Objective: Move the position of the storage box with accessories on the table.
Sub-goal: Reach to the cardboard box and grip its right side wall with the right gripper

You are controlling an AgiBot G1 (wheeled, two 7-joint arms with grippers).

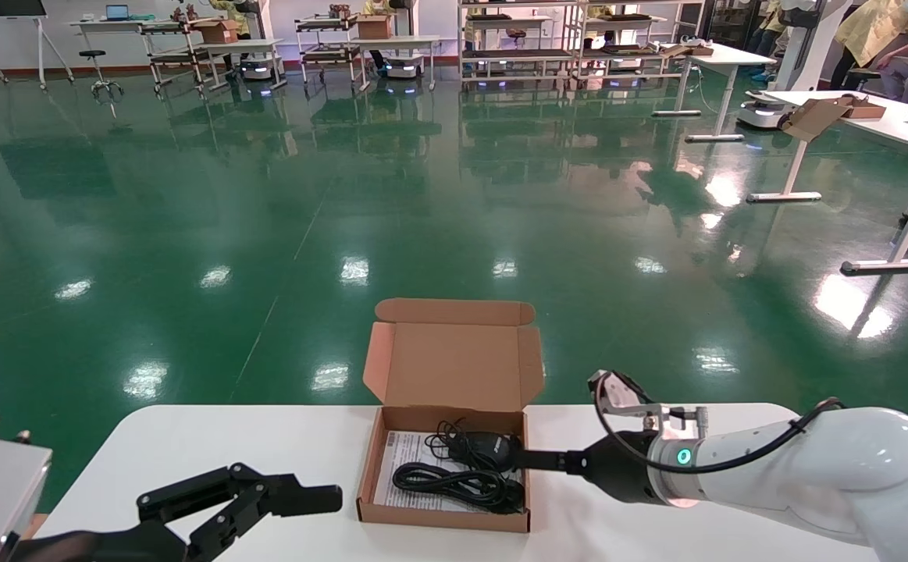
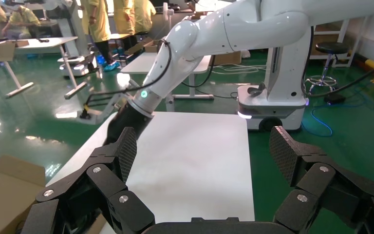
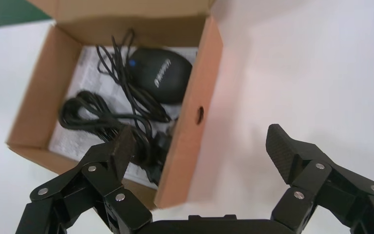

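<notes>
Right hand (image 3: 202, 146) is spread wide, released and grasping nothing, and it straddles the right-hand wall of the storage box (image 1: 443, 511): one finger hangs inside the box over the coiled black cable (image 3: 104, 124), the other hangs outside over the bare bench (image 1: 188, 445). Its white forearm reaches in low from the robot's right side, slanting down toward the bench top, wrist pointing across toward the box. Just ahead of the inner finger lies the black mouse (image 3: 161, 74), resting on the white printed sheet (image 3: 70, 141) that lines the box floor. Beyond the hand the box lid stands upright with its tuck flap on top. The box sits near the middle of the bench, at its far edge.

Left hand (image 1: 266, 499) hovers high over the near left part of the bench, well apart from the box, fingers also spread and empty.
</notes>
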